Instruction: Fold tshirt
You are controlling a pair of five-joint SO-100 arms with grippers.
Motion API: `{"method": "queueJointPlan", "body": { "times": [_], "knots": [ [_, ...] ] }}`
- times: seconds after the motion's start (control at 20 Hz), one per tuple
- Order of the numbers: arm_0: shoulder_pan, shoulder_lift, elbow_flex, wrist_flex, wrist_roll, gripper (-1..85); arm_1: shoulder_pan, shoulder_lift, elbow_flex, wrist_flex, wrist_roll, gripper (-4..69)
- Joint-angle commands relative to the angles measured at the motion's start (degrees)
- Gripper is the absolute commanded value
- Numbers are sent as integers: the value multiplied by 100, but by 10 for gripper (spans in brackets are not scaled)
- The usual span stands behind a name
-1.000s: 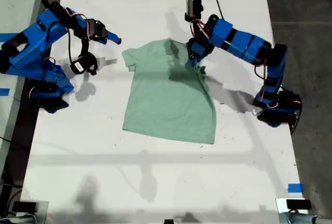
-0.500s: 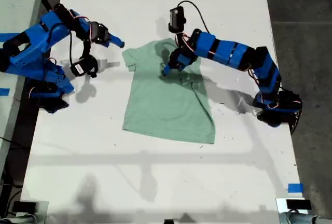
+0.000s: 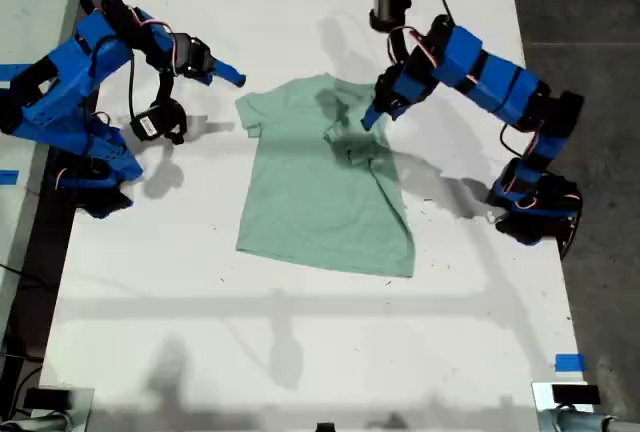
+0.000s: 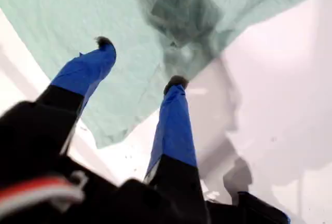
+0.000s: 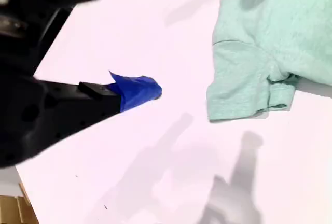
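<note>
- The pale mint-green short-sleeved cloth tshirt (image 3: 325, 184) lies on the white tabletop (image 3: 300, 332), one sleeve folded inward and bunched.
- My first hand (image 3: 372, 119) hovers above that fold, jaws apart, grasping nothing.
- My second hand (image 3: 228, 76) is released, beside the other sleeve.
- Risk: the loose fold may spring open, or a careless pinch may drag the cloth askew.
- No readable writing.

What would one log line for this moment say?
tshirt: flat, one sleeve folded in | my first gripper: open above it | my second gripper: open beside other sleeve | table
</note>
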Motion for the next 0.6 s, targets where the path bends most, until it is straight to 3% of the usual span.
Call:
{"method": "queueJointPlan", "body": {
  "times": [0.0, 0.25, 0.55],
  "knots": [
    [158, -360, -642, 132, 149, 310, 18, 1125, 826, -237, 105, 221],
    [202, -1538, -519, -510, 185, 317, -44, 1617, 1863, -598, 237, 201],
    [-369, -3050, -545, -1283, 237, 312, -62, 2004, 2373, -765, 255, 188]
  ]
}}
